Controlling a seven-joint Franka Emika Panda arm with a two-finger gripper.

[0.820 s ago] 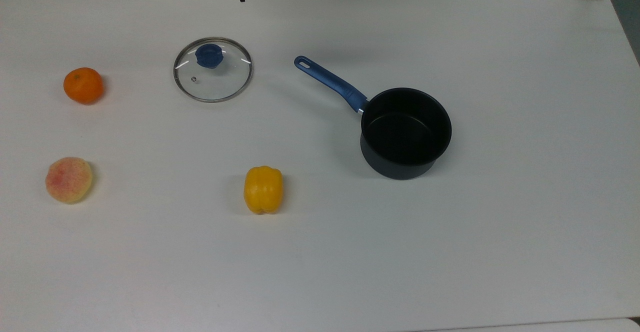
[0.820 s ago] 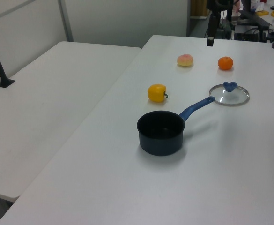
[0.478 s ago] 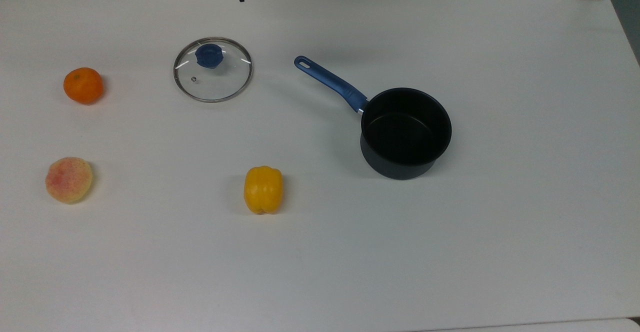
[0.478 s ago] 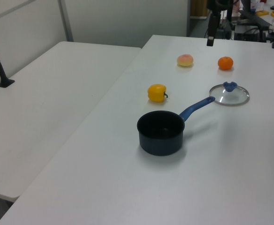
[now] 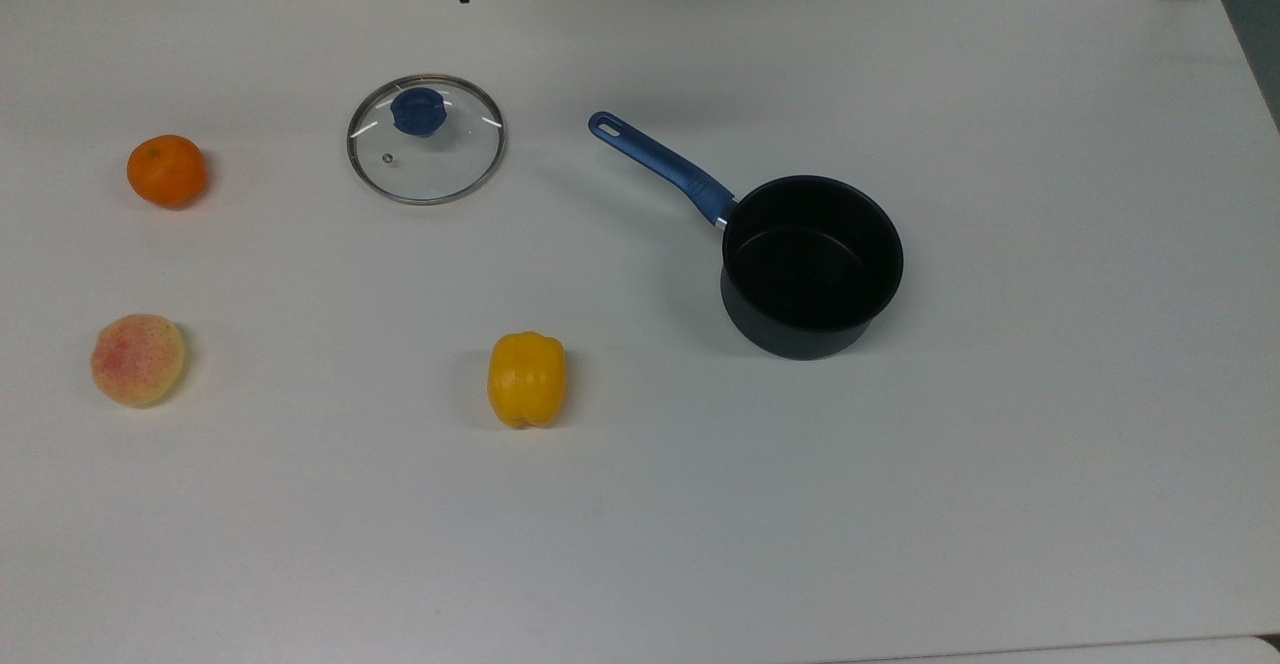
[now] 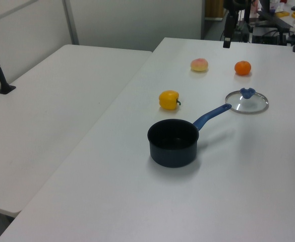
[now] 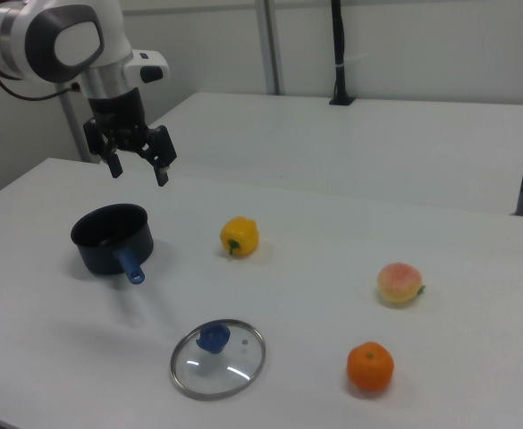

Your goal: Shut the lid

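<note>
My pincer (image 7: 139, 169) hangs high over the table (image 5: 900, 504), fingers spread wide with nothing between them. The lid (image 5: 426, 139) lies flat near the table's far edge in the top view, well apart from the uncovered saucepan (image 5: 811, 266).

White table (image 5: 1000, 494) with lid (image 5: 426, 139), saucepan (image 5: 810, 264), orange (image 5: 166, 171), peach (image 5: 137, 359), pepper (image 5: 526, 379).

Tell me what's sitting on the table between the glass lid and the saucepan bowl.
In the top view, the saucepan's own blue handle points from the saucepan toward the lid, stopping short of it. The remaining gap is bare white table.
</note>
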